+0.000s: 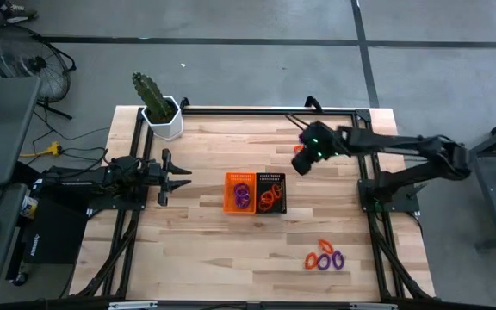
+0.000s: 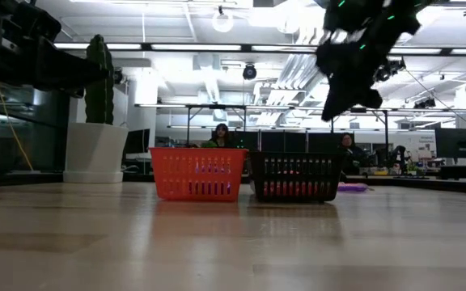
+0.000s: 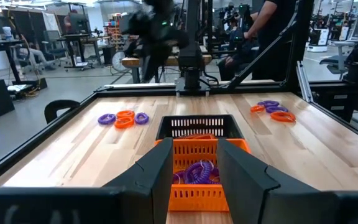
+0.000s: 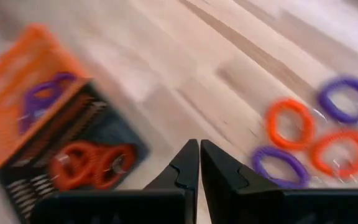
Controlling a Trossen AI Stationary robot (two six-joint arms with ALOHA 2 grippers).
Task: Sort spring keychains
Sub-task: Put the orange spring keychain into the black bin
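An orange bin (image 1: 240,191) and a black bin (image 1: 271,192) stand side by side at the table's middle. The orange bin holds purple spring keychains (image 4: 42,96); the black bin holds orange ones (image 4: 86,165). Several loose orange and purple keychains (image 1: 325,258) lie on the table near its front right. Another small group (image 3: 123,118) lies toward the far side, partly under my right arm in the high view. My right gripper (image 4: 199,152) hangs shut and empty above the table, right of the bins and toward the far side (image 1: 303,161). My left gripper (image 1: 177,176) waits open at the left, pointing level at the bins.
A cactus in a white pot (image 1: 162,110) stands at the far left corner. A black frame (image 1: 257,110) runs along the table's far and side edges. Bare wood lies in front of the bins. People sit in the room behind (image 2: 219,136).
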